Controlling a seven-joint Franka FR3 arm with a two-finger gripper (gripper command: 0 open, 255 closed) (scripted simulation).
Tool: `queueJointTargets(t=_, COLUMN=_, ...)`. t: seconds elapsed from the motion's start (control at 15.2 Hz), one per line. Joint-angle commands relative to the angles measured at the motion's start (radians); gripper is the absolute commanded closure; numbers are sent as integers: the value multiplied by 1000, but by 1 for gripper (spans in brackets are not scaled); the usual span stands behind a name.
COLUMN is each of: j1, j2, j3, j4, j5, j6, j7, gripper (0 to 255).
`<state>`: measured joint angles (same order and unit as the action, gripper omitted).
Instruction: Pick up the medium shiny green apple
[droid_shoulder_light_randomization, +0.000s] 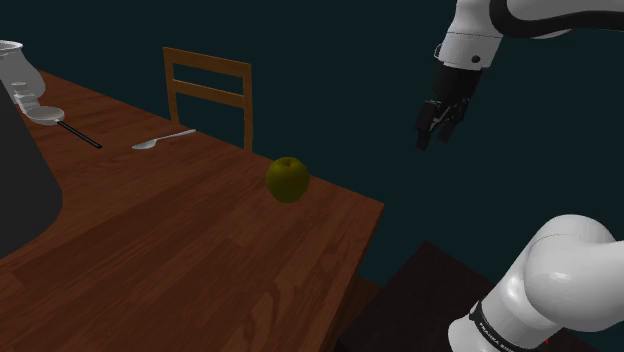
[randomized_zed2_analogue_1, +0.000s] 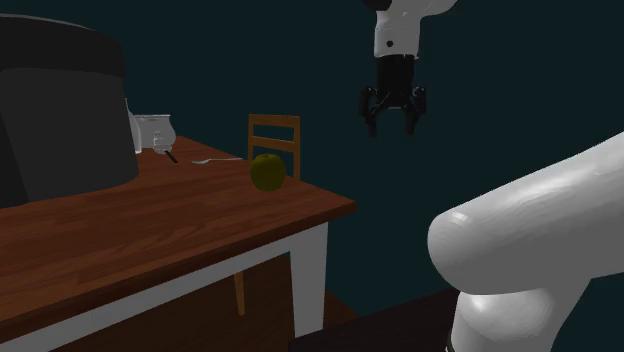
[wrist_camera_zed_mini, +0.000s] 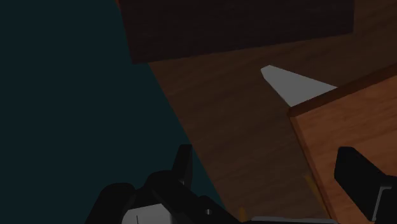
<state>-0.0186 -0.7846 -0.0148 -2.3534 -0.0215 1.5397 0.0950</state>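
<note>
The green apple (droid_shoulder_light_randomization: 287, 179) rests on the dark wooden table (droid_shoulder_light_randomization: 180, 260), close to its far edge and near the corner; in the second exterior view the apple (randomized_zed2_analogue_1: 266, 171) stands in front of a chair back. My black gripper (droid_shoulder_light_randomization: 436, 126) hangs in the air well off the table, to the shoulder view's right of the apple and higher than it. Its fingers point down and stand apart, open, with nothing between them (randomized_zed2_analogue_1: 391, 118). In the wrist view the gripper (wrist_camera_zed_mini: 267, 178) looks down past the table's corner (wrist_camera_zed_mini: 343, 127) and its white leg (wrist_camera_zed_mini: 294, 85).
A wooden chair (droid_shoulder_light_randomization: 208, 92) stands behind the table. A spoon (droid_shoulder_light_randomization: 162, 140), a pale cup with a dark-handled utensil (droid_shoulder_light_randomization: 45, 112) and a large dark object (droid_shoulder_light_randomization: 22, 190) occupy the shoulder view's left part of the table. A dim wall lies behind.
</note>
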Motion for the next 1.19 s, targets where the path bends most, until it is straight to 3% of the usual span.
queueJointTargets(t=0.0, j1=0, j2=0, j3=0, j4=0, j5=0, j6=0, j7=0, gripper=0)
queueJointTargets(t=0.59, j1=51, j2=231, j3=170, j4=153, j5=43, j6=108, j7=157, gripper=0)
queueJointTargets(t=1.12, j1=74, j2=479, j3=314, j4=364, j5=0, j6=157, j7=307, gripper=0)
